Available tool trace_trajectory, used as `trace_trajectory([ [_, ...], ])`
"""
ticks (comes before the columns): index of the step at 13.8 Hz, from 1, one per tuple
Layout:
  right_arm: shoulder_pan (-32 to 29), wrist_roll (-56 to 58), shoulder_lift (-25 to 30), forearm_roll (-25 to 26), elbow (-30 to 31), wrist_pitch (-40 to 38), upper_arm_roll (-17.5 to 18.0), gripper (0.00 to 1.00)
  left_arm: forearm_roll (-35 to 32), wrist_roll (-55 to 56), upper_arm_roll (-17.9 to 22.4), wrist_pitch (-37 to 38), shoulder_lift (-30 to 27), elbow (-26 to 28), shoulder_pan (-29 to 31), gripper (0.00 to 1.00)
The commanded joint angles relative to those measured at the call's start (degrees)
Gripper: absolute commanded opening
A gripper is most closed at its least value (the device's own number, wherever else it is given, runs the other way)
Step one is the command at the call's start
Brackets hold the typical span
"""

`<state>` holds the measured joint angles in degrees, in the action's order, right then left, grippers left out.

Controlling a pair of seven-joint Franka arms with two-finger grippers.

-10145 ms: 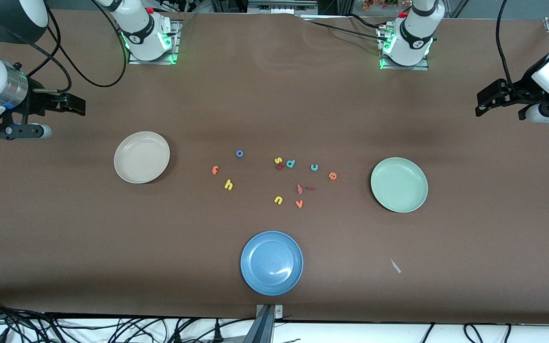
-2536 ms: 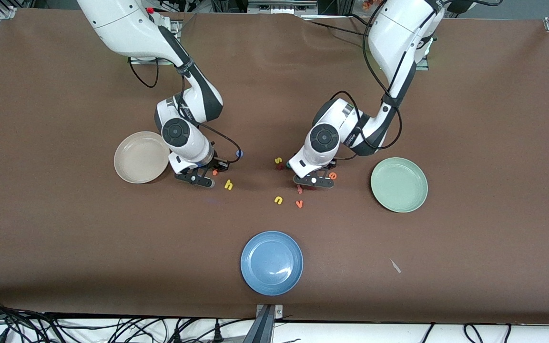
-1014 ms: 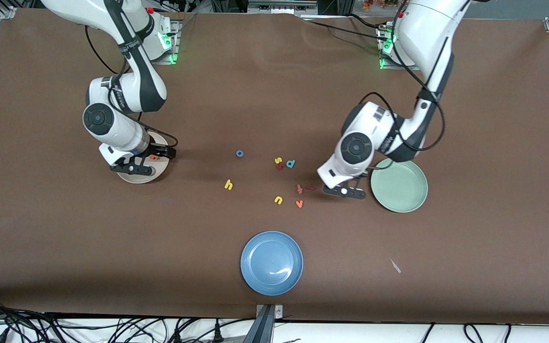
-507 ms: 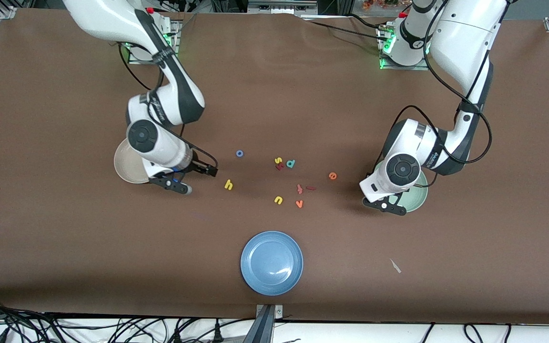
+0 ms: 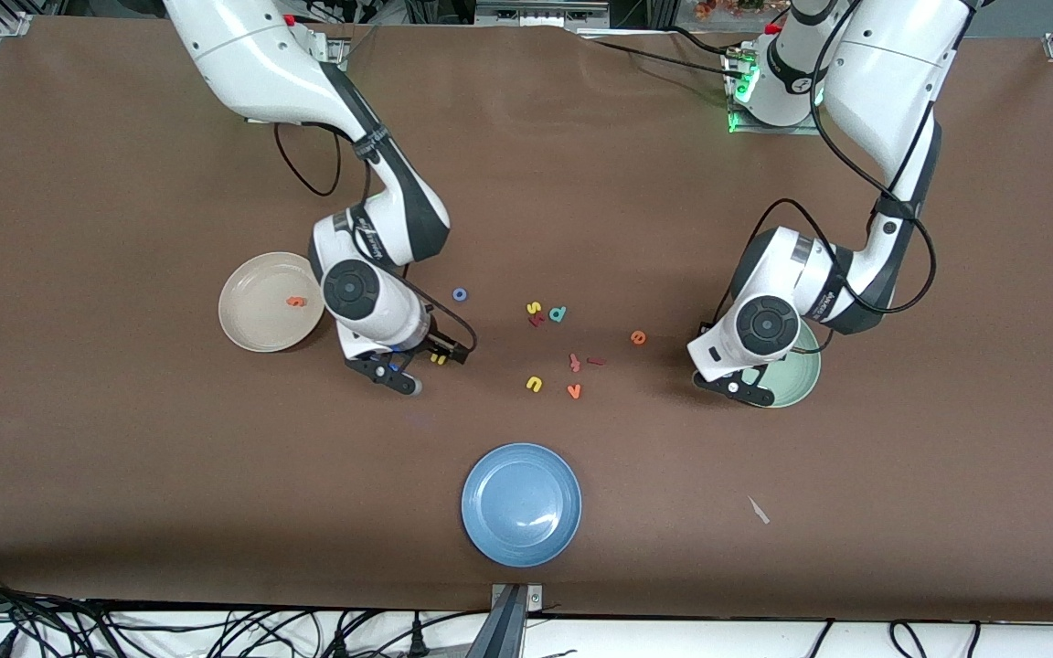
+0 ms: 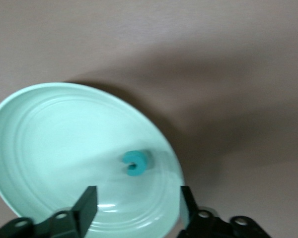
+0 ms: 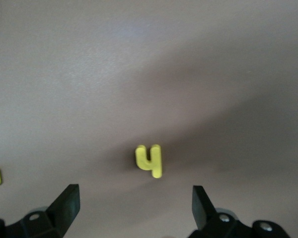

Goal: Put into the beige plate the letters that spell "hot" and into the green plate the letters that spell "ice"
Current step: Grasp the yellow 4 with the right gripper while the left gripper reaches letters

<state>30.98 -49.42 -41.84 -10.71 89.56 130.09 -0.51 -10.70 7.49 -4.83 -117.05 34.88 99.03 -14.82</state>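
Two of the letters are placed, the orange "t" [image 5: 293, 301] in the beige plate [image 5: 248, 336] at frame left and the teal "c" [image 6: 136, 163] in the green plate [image 6: 35, 144] at right, while the right gripper [image 7: 134, 201], jaws apart, hovers over the yellow "h" [image 7: 150, 160] and the left gripper [image 6: 138, 208], jaws apart and empty, is over the green plate.

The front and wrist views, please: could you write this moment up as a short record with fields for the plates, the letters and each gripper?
beige plate: holds the orange "t"
green plate: holds the teal "c"
yellow "h": on the table, under the right gripper
blue "o", orange "e", dark red "i": on the table
right gripper: open, over the "h"
left gripper: open, over the green plate
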Motion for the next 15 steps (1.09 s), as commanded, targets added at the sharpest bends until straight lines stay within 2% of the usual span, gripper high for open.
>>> trace_trajectory([
  [1,0.05,-0.68,-3.59,-0.11,-3.78,-0.71,-0.2,1.0,-1.35,0.07,-3.07,1.82,-1.57,-1.38,-1.18,1.0],
  [5,-0.66,1.95,-3.86,1.04,-3.51,-0.71,-0.29,1.0,-1.26,-3.7,-7.82,1.12,-1.39,-1.56,-1.35,1.0],
  [7,-0.66,2.04,-3.95,1.04,-3.08,0.07,-0.29,0.99,-1.52,-4.49,-8.27,-0.54,-0.96,-1.47,-1.61,0.98],
  [8,-0.66,2.13,-4.04,0.86,-2.29,1.82,-0.29,0.94,-1.52,-6.24,-8.36,-2.81,-0.43,-1.21,-2.23,0.96],
  [9,-0.66,2.05,-4.12,0.78,-0.89,3.14,-0.29,0.92,-1.43,-7.04,-8.36,-4.14,-0.08,-0.94,-2.49,0.84],
  [10,-0.48,2.04,-4.38,0.77,0.26,4.81,-0.29,0.88,-1.35,-7.05,-8.36,-4.85,0.36,-0.94,-3.19,0.79],
  [11,-0.48,2.13,-4.47,0.77,0.53,5.43,-0.29,0.81,-1.35,-7.05,-8.36,-6.16,0.71,-0.85,-3.63,0.71],
  [12,-0.57,2.31,-4.3,0.69,0.53,5.09,-0.29,0.73,-1.35,-7.05,-8.36,-7.65,1.24,-0.5,-3.64,0.67],
  [15,-0.39,2.48,-3.95,0.42,0.53,3.6,-0.2,0.46,-1.35,-7.05,-8.36,-10.65,2.82,-0.24,-3.55,0.67],
])
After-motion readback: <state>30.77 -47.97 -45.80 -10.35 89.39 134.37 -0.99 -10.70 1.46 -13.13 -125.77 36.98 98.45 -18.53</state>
